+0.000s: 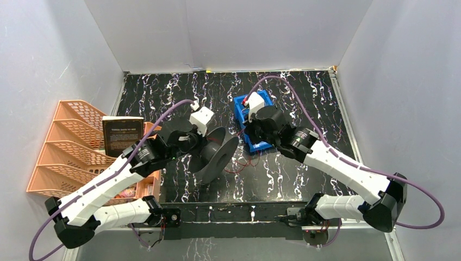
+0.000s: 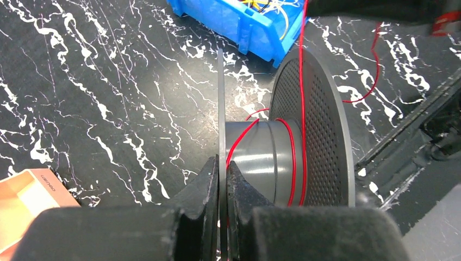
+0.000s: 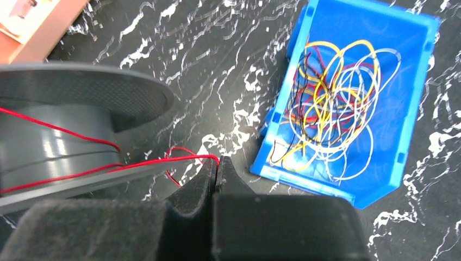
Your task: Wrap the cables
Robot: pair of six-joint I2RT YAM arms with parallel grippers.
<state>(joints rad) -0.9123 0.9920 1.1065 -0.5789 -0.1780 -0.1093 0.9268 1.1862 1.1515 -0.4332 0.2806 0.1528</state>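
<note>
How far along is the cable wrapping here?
Early. Done: a few turns of red cable sit on the spool hub. In hand: left gripper clamps the spool's flange, right gripper pinches the red strand. Left: its loose slack and the tangle in the bin.

My bench, as it stands:
- Tabletop (image 1: 163,98): black, with white marble-style veining and an even, soft light over it (I can pick out only faint shadows).
- Walls (image 1: 49,54): plain pale grey panels on the left, back and right, closing in the top.
- Orange mesh rack (image 1: 65,141): stepped tiers, standing at the table's left edge against the wall.
- Black mounting rail (image 1: 228,213): running along the near edge.
</note>
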